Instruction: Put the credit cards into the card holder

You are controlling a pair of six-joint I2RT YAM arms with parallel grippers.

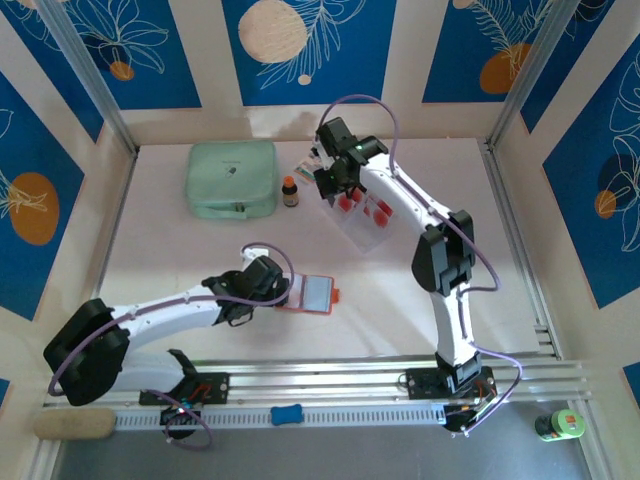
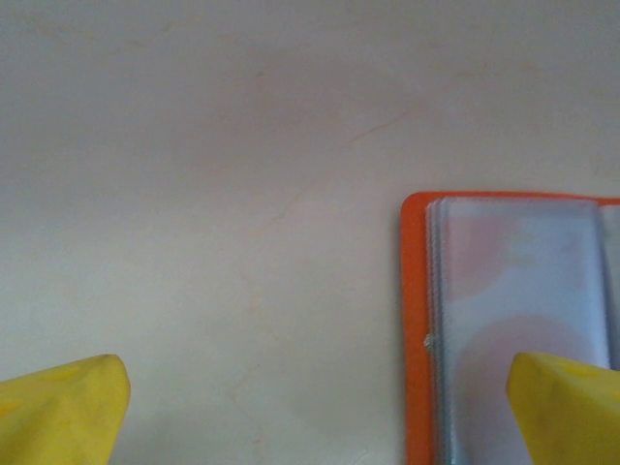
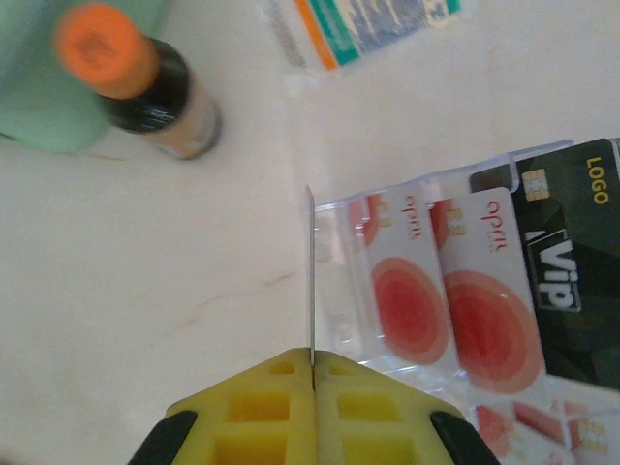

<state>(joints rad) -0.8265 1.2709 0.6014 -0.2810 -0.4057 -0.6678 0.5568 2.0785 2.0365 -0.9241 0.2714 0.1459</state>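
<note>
Pickup looks the step in hand: the right gripper (image 3: 312,370) pinches one credit card (image 3: 310,271) edge-on, beside at least three flat cards (image 3: 484,310) near the table's (image 1: 180,270) far edge. Next it needs carrying to the single card holder (image 2: 523,320), lying open toward the near edge, where the left gripper (image 2: 315,387) is spread wide.

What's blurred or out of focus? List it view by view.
Top external: sharp, evenly lit. Left wrist: yellow fingers soft, holder clearer. Right wrist: bottle blurred, cards crisp.

orange card holder (image 1: 315,293) lying open, pale credit cards (image 3: 484,320) overlapping
</note>
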